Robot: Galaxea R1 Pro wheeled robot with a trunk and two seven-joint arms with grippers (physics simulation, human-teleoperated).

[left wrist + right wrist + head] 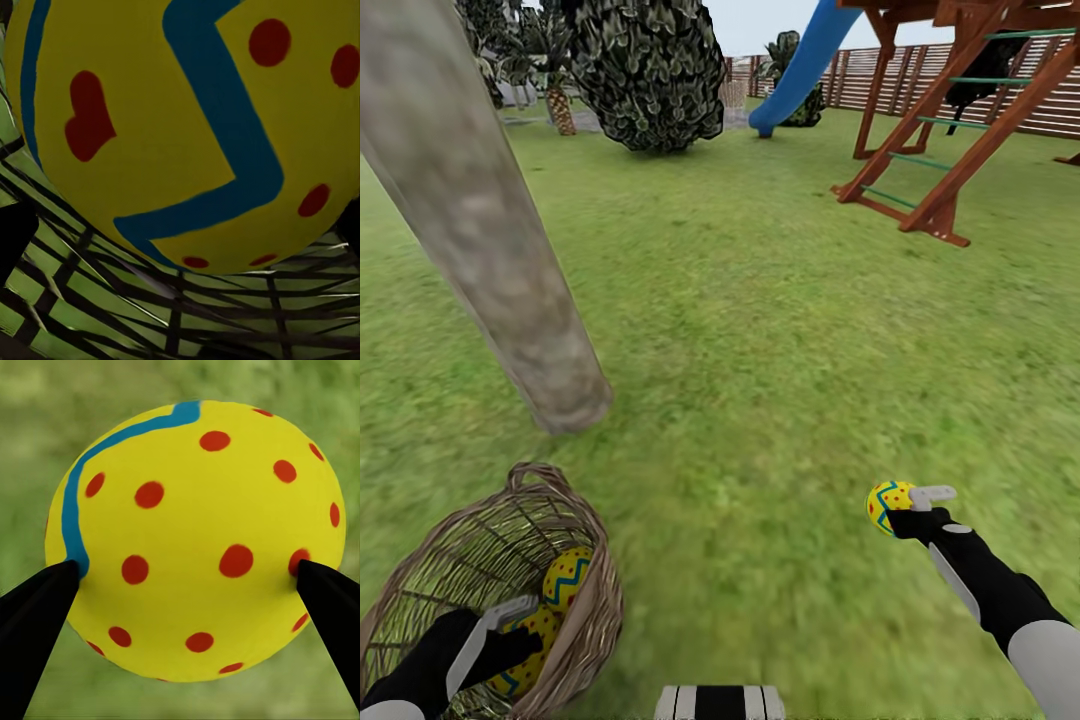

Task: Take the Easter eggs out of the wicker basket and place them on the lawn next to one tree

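Wicker basket (575, 640) is cut off at the frame's edge beside the tree (510, 290); inside, left gripper (510, 625) sits at two eggs (565, 578), jaws' state unclear. Right gripper (910, 508) clamps a third egg (195, 540) over the lawn (780, 330); its wrist view shows both fingertips (41, 607) pressing it

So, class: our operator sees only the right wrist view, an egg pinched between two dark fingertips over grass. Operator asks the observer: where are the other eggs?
Observer: Two Easter eggs lie in the wicker basket, by your left side.
Operator: What's the left arm doing?
Observer: The left gripper is down inside the basket at one egg; whether it's gripped, I can't tell.
Operator: Any tree near?
Observer: A grey-brown trunk meets the lawn just beyond the basket, ahead-left of your held egg.
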